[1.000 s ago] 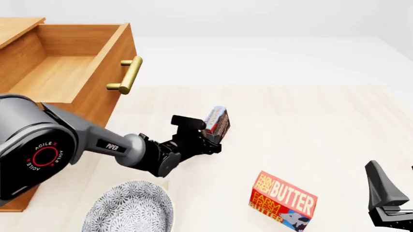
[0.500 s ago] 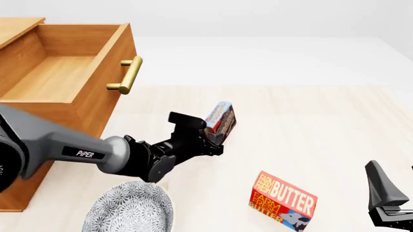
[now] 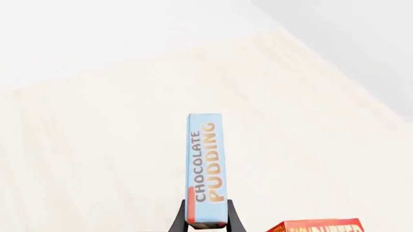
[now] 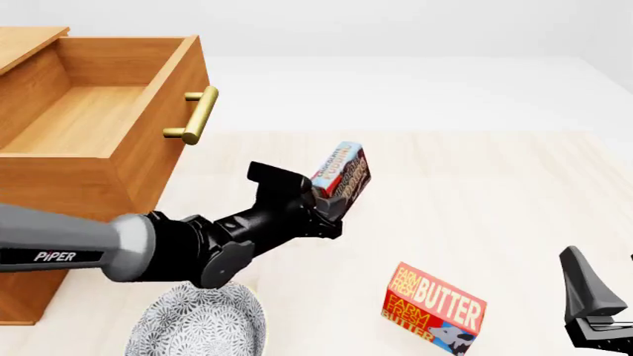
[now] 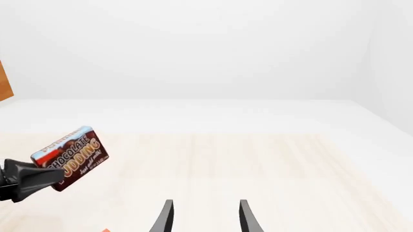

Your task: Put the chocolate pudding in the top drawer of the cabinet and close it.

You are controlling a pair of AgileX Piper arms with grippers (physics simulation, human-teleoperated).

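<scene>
I've got the left gripper [image 4: 327, 204] clamped on the chocolate pudding [image 4: 342, 171], box held tilted in the air above the table [image 4: 475, 193], to the right of the cabinet [image 4: 59, 185]. On the left wrist view the fingers [image 3: 179, 223] pinch the box's lower end, light blue edge facing the camera. The top drawer [image 4: 99, 111] is pulled out, its inside bare wood, brass handle [image 4: 195, 115] sticking out on the front panel between the box and the drawer opening; that raised front wall is what stands between them. A butter box [image 4: 432, 307] sits upright on the table near the front, right of my left arm, well apart from the pudding. A grey patterned plate [image 4: 198, 320] lies at the near edge, partly under the left forearm. Right gripper [image 5: 203, 217] hovers low at the right, fingers spread with nothing between them. The table is pale wood grain; behind it a plain white floor and walls.
</scene>
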